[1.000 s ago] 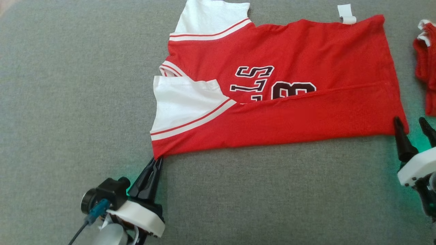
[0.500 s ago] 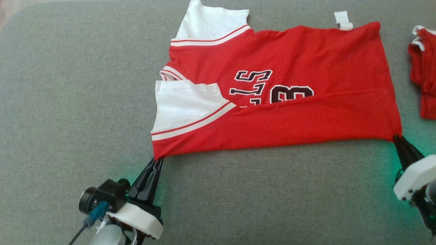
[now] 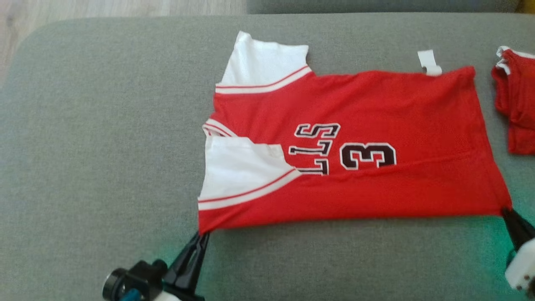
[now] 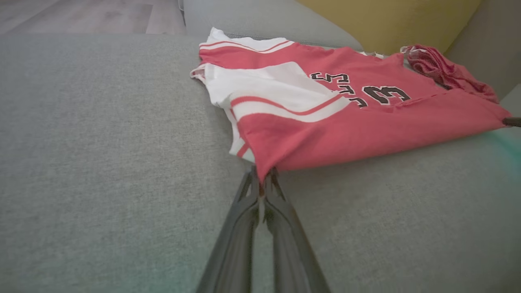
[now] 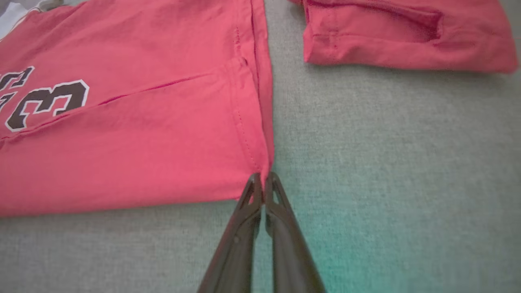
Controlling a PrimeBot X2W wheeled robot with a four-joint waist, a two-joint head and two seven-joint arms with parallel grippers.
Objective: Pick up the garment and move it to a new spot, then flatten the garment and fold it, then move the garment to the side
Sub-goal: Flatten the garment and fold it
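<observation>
One red jersey (image 3: 376, 104), folded oblong, woven grey cushion (image 3: 83, 146)

Red jersey (image 3: 376, 108) (white sleeves (image 3: 238, 167))

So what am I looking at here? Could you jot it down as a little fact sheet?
surface: grey cushion
main item: red jersey, white sleeves, number 3, near edge folded over
left gripper: shut on the jersey's near corner by the sleeve
right gripper: shut on the jersey's near hem corner
nearby: second red garment, apart from the jersey, on the robot's right
</observation>
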